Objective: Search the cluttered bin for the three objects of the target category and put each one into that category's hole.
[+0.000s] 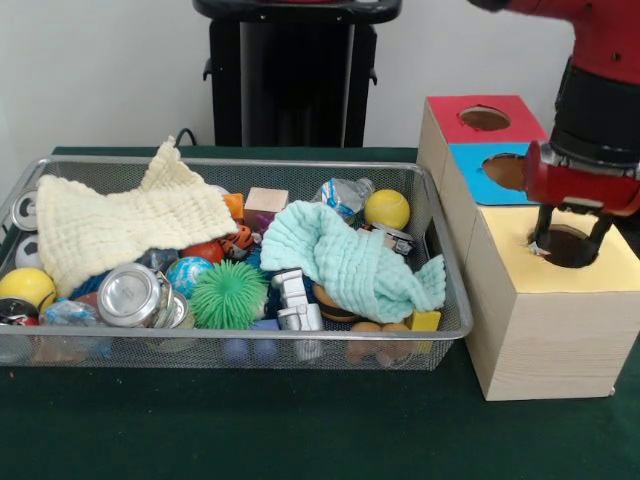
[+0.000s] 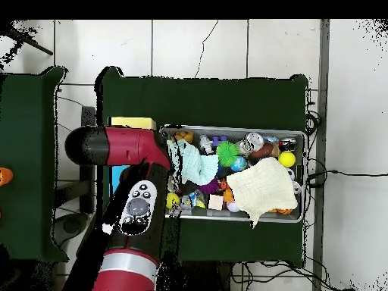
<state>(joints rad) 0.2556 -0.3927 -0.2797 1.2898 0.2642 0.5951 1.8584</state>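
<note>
The hand (image 1: pixel 568 240) is hanging directly over the hole (image 1: pixel 566 246) in the yellow-faced cube (image 1: pixel 545 310), its two fingers spread apart and reaching down to the rim of the round cut-out. Nothing is showing between them, apart from a small pale fleck near one fingertip that is too small to identify. That placement is fitting a drop into the hole rather than a grasp, since the arm (image 2: pixel 114 148) is standing well clear of the bin (image 1: pixel 455 330).

The red-faced cube (image 1: pixel 480 118) and blue-faced cube (image 1: pixel 490 175) are sitting just behind, unused.

In the bin, a cream waffle cloth (image 1: pixel 120 225) and a mint-green cloth (image 1: pixel 345 255) are lying draped over the clutter of balls, cans and toys. No polka-dot cloth is showing in either view; any remaining would likely be lying buried under those two cloths.

The green surface (image 1: pixel 250 420) is carrying everything.
</note>
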